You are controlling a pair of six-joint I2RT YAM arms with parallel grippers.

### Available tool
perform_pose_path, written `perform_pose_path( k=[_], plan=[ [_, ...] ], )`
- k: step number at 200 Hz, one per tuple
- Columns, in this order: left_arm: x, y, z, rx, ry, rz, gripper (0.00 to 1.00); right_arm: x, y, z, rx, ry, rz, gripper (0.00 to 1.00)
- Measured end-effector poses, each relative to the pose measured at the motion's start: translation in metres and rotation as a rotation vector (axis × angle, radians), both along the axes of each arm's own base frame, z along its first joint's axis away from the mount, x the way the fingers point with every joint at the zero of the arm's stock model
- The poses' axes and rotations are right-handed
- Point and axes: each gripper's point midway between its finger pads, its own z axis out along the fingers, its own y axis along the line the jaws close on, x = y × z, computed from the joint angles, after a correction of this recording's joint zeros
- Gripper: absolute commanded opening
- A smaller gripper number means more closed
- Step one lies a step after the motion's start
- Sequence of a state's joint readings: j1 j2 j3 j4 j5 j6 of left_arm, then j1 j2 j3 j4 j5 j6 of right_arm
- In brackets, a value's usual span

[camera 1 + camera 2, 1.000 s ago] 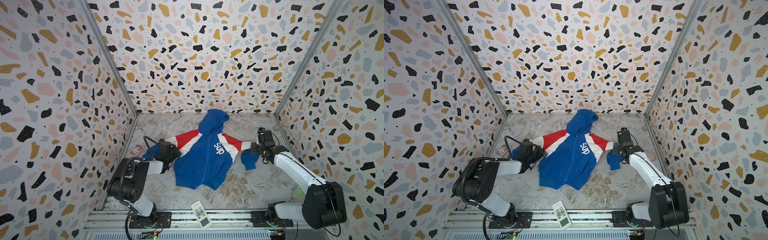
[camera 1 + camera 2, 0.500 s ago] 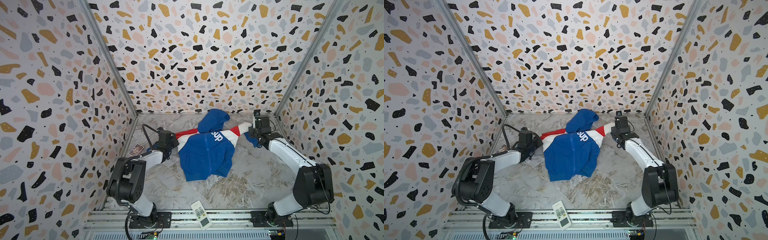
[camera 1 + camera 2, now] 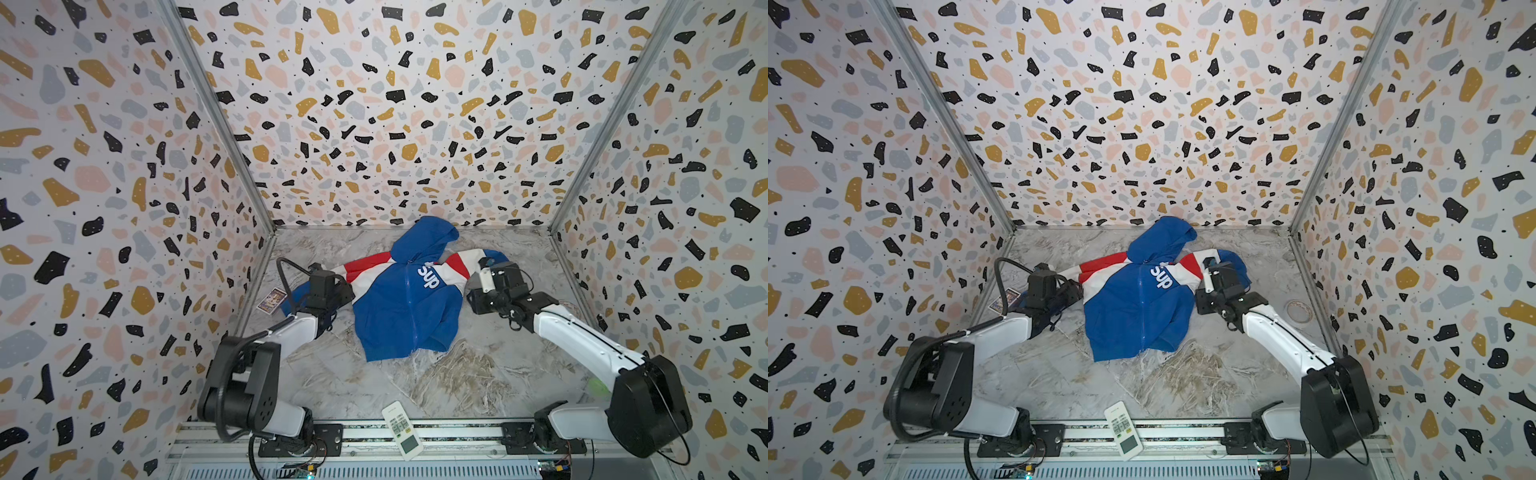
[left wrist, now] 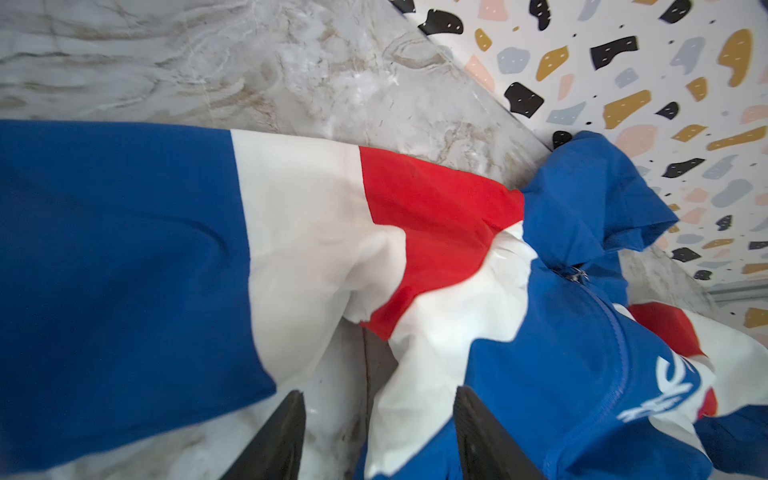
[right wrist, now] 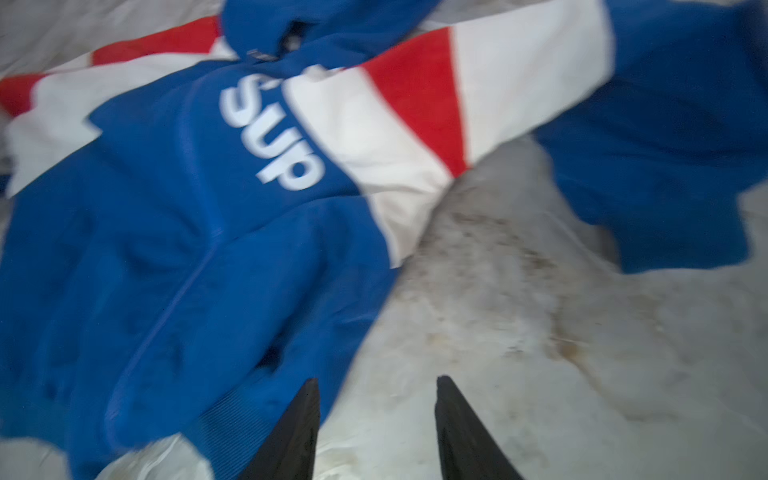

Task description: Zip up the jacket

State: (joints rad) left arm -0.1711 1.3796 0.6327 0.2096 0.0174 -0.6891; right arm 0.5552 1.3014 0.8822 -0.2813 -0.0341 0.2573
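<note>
The small royal-blue hooded fabric jacket (image 3: 409, 309) with red and white bands lay mid-back on the grey marbled tabletop (image 3: 436, 386), long axis front-to-back, hood toward the rear wall. The left gripper (image 4: 378, 419) and right gripper (image 5: 376, 409) both stood open, one beside each sleeve.

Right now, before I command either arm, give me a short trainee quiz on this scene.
1. True or false: the right gripper is shut on the jacket.
2. What lies at the near edge of the table? A remote control; B mug; C scissors.
3. Where does the zipper pull sit?
Key: 1 false, jaws apart; 2 A; 3 at the top, by the hood.
</note>
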Motion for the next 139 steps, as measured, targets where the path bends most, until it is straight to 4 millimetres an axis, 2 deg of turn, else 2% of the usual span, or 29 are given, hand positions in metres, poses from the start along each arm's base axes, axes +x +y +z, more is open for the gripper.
perform_pose_path(
  k=[17,39,55,70,97,109,122,139],
  plan=[
    [-0.022,-0.001,0.004,-0.025,-0.017,-0.01,0.6,-0.033,0.039,-0.005,-0.021,-0.001,0.129,0.53],
    [-0.056,-0.004,0.0,-0.057,-0.009,-0.027,0.59,-0.054,0.057,-0.025,-0.094,0.011,0.202,0.54],
    [-0.076,-0.009,-0.004,-0.078,0.0,-0.044,0.58,-0.059,0.06,-0.046,-0.172,0.032,0.221,0.55],
    [-0.091,-0.014,-0.004,-0.101,0.001,-0.059,0.49,-0.063,0.06,-0.073,-0.271,0.061,0.24,0.55],
    [-0.103,-0.026,-0.004,-0.122,0.002,-0.097,0.44,-0.069,0.06,-0.111,-0.428,0.102,0.271,0.52],
    [-0.106,-0.031,-0.008,-0.125,0.017,-0.111,0.44,-0.068,0.061,-0.118,-0.477,0.1,0.273,0.49],
    [-0.11,-0.036,-0.017,-0.121,0.047,-0.127,0.44,-0.062,0.066,-0.114,-0.49,0.08,0.264,0.44],
    [-0.114,-0.044,-0.031,-0.111,0.099,-0.148,0.46,-0.055,0.067,-0.114,-0.513,0.062,0.254,0.28]
  ],
)
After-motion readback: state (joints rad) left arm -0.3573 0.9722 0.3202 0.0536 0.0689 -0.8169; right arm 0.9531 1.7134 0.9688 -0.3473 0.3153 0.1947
